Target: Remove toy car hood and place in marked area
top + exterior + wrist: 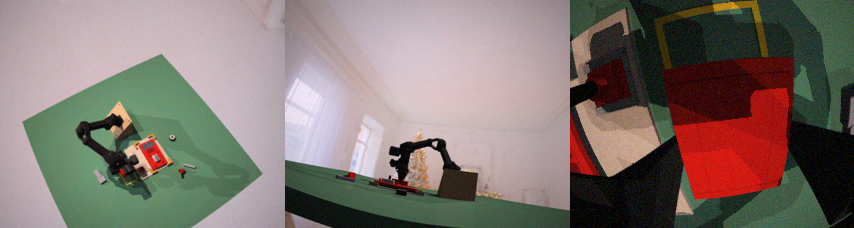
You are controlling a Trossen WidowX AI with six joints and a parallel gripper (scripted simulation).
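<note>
The red hood point(123, 173) point(730, 155) is held level between the fingers of my gripper point(733, 133). In the exterior view the fingertips reach down low behind the car, and red shows beside them. The marked area, a yellow outline point(132, 182) point(761, 30), shows past the hood's far edge in the wrist view. The hood overlaps its near part in that view and hides its near side. Whether the hood touches the table cannot be told. The red toy car point(162, 162) point(397, 186) point(580, 150) lies on the beige board beside the marked area.
A dark part with a red centre point(142, 169) point(612, 85) sits on the board near the outline. A grey stepped block point(100, 176) lies on the outline's other side. A wheel point(172, 136), a grey bar point(189, 166) and a red-black part point(182, 172) lie beyond the car.
</note>
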